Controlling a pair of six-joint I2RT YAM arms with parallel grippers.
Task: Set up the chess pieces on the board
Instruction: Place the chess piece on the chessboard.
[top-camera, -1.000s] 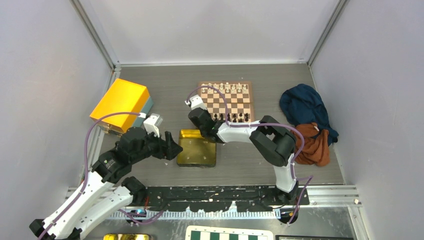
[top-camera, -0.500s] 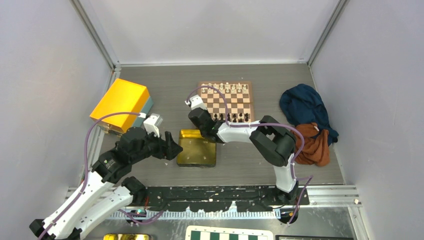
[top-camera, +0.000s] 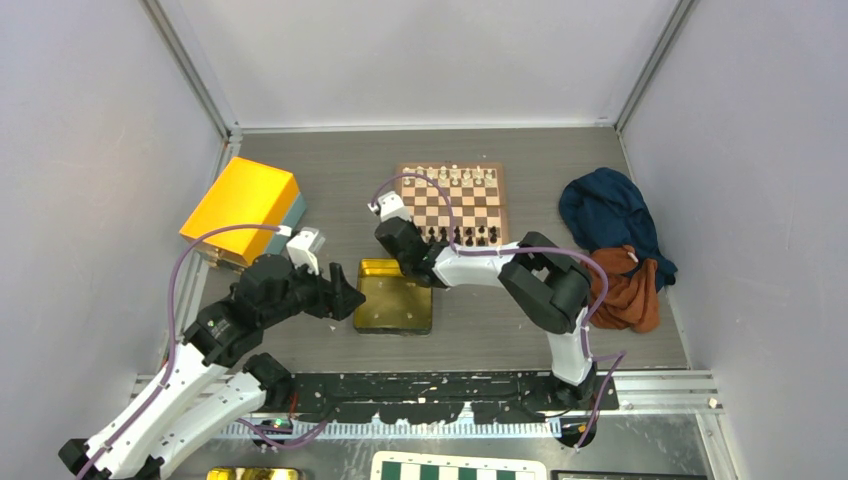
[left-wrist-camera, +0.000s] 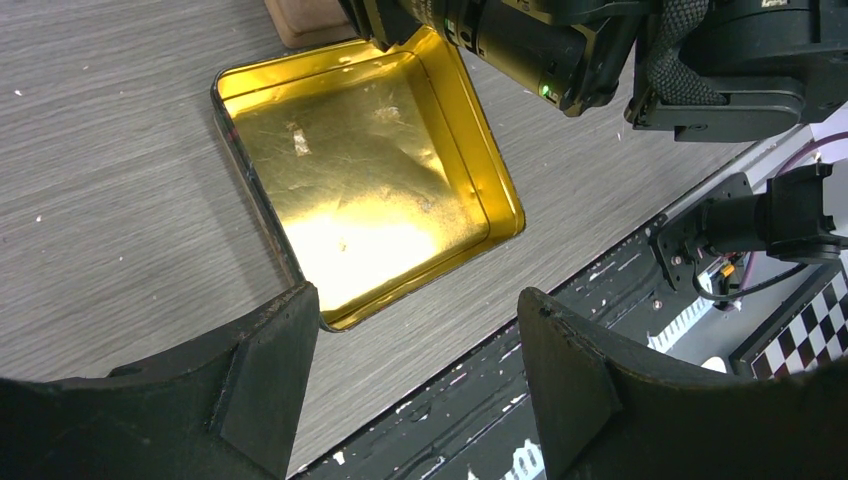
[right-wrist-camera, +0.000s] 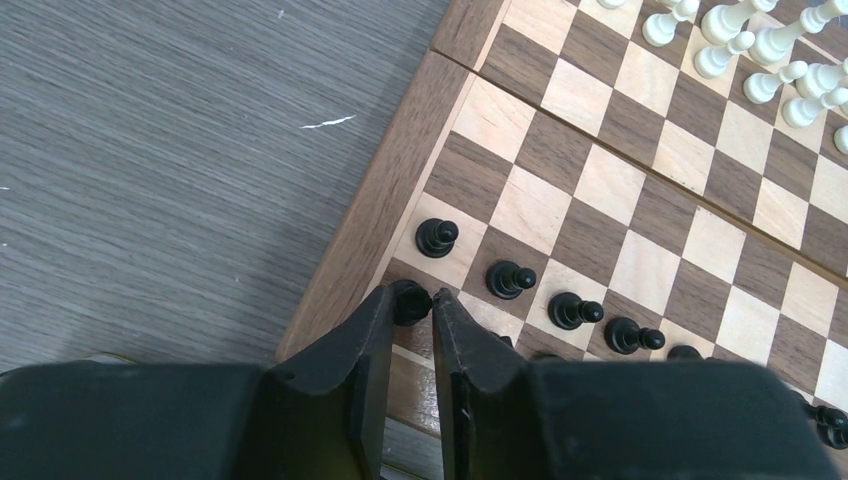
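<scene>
The board (top-camera: 450, 166) lies at the back middle, and its brown rim (right-wrist-camera: 370, 220) shows as a strip in the right wrist view. Cream-white chess pieces (top-camera: 455, 176) line its far side (right-wrist-camera: 770, 60). Black pawns (right-wrist-camera: 510, 279) stand in a row on the near side. My right gripper (right-wrist-camera: 432, 297) hangs over the near-left corner (top-camera: 420, 238), jaws only slightly apart. A black piece (right-wrist-camera: 410, 302) stands on the corner square between the tips, against the left finger. My left gripper (left-wrist-camera: 415, 300) is open and holds nothing, well above the table beside the gold tin (left-wrist-camera: 230, 130).
The empty gold tin (top-camera: 395, 295) sits in front of the board. A yellow box (top-camera: 240, 200) stands at the left. Blue cloth (top-camera: 610, 215) and orange cloth (top-camera: 628, 290) lie heaped at the right. A green-and-white checkered board (top-camera: 460, 468) shows below the arm bases.
The right wrist has shifted very slightly at the board's near-left corner. The left arm has not moved.
</scene>
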